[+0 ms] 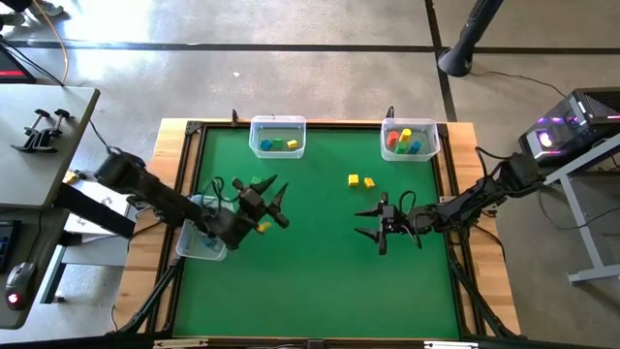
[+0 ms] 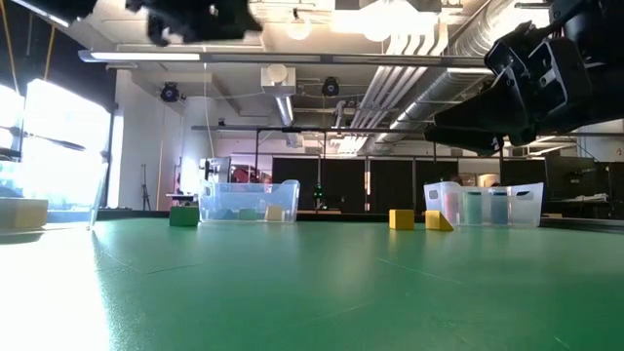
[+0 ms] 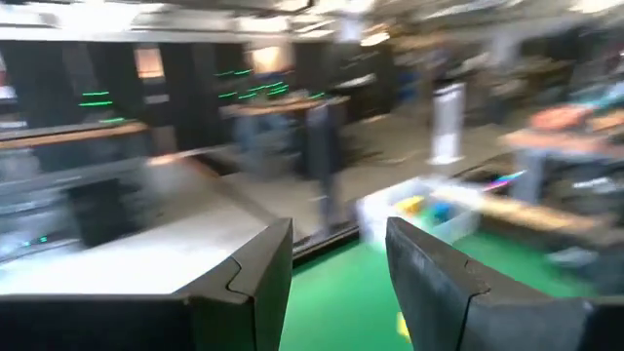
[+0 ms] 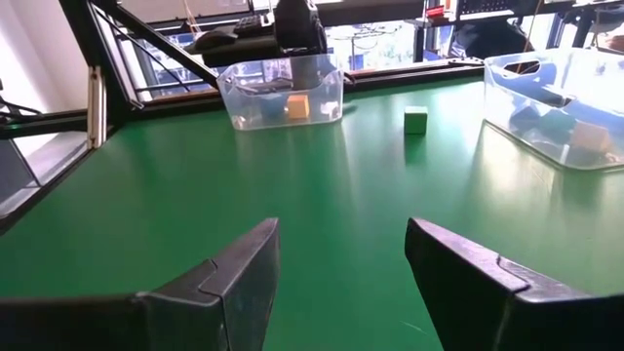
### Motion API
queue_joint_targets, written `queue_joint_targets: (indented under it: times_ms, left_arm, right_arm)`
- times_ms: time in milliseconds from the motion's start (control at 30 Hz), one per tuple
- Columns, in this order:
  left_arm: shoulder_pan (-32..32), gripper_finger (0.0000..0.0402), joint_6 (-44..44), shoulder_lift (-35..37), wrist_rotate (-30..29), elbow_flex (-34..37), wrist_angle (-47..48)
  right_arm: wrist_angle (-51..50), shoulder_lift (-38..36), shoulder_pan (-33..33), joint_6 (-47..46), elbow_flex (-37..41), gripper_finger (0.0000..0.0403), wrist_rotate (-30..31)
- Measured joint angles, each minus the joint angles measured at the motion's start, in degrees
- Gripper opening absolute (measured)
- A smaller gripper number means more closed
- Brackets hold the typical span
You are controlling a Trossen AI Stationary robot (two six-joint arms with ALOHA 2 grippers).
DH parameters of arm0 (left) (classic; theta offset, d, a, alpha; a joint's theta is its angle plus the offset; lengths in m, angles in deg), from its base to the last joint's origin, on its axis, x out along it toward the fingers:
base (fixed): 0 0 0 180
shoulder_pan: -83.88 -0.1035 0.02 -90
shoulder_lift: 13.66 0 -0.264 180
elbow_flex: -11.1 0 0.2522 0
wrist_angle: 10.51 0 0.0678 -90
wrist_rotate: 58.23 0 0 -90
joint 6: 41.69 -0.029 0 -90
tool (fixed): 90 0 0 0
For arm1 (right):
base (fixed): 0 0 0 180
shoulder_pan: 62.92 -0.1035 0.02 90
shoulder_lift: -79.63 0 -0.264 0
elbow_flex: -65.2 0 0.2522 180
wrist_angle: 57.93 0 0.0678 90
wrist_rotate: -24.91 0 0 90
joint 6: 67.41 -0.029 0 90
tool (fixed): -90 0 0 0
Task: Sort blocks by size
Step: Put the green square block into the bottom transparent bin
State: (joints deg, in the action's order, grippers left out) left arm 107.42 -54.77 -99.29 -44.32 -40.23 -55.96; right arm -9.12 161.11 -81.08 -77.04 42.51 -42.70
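Three clear bins sit on the green table (image 1: 320, 281). At the left edge is the left bin (image 1: 199, 244), partly under the left arm; one orange block (image 4: 297, 106) shows inside it in the right wrist view. The left gripper (image 1: 276, 202) hovers just right of that bin, its two fingers (image 3: 258, 278) standing apart with nothing between them. A single green block (image 1: 259, 183) sits just beyond that gripper, toward the far side.

At the far edge, left of centre, the second bin (image 1: 278, 137) holds three blocks: one blue, one green, one yellow.

Right of centre, two yellow blocks (image 1: 361, 180) lie side by side on the open mat, apart from every bin. The right gripper (image 1: 371, 221) hangs near of them, fingers (image 4: 239, 278) spread wide and empty.

At the far right corner, the third bin (image 1: 410, 140) holds several blocks in red, yellow, green and blue; I cannot count them exactly.
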Motion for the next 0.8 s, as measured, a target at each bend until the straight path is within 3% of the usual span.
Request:
queue_joint_targets:
  times_ms: [100, 233, 333, 433, 600, 800]
  left_arm:
    - [-1.7, 0.0154, 8.1, 5.9, 12.6, -0.1, 10.9]
    - [-7.2, 0.0154, 29.7, 12.5, 27.6, -2.9, 42.8]
    - [-11.4, 0.0154, 43.1, 13.6, 31.5, -6.5, 67.2]
    - [-14.7, 0.0154, 54.2, 13.6, 31.8, -8.7, 83.6]
    - [-19.6, 0.0154, 63.7, 13.4, 38.1, -8.6, 99.0]
    - [-23.8, 0.0155, 65.0, 13.2, 42.4, -3.9, 97.7]
  right_arm:
    - [0.2, 0.0, 0.0, 0.0, 0.0, 0.0222, 0.0]
    - [0.4, 0.0, 0.0, 0.0, 0.0, 0.0222, 0.0]
    - [0.4, 0.0, 0.0, 0.0, 0.0, 0.0222, 0.0]
    - [0.4, 0.0, 0.1, 0.0, 0.0, 0.0222, 0.0]
    - [0.5, 0.0, 0.2, 0.0, 0.0, 0.0222, 0.0]
    - [-0.8, 0.0, 0.5, 0.0, -1.4, 0.0222, 1.2]
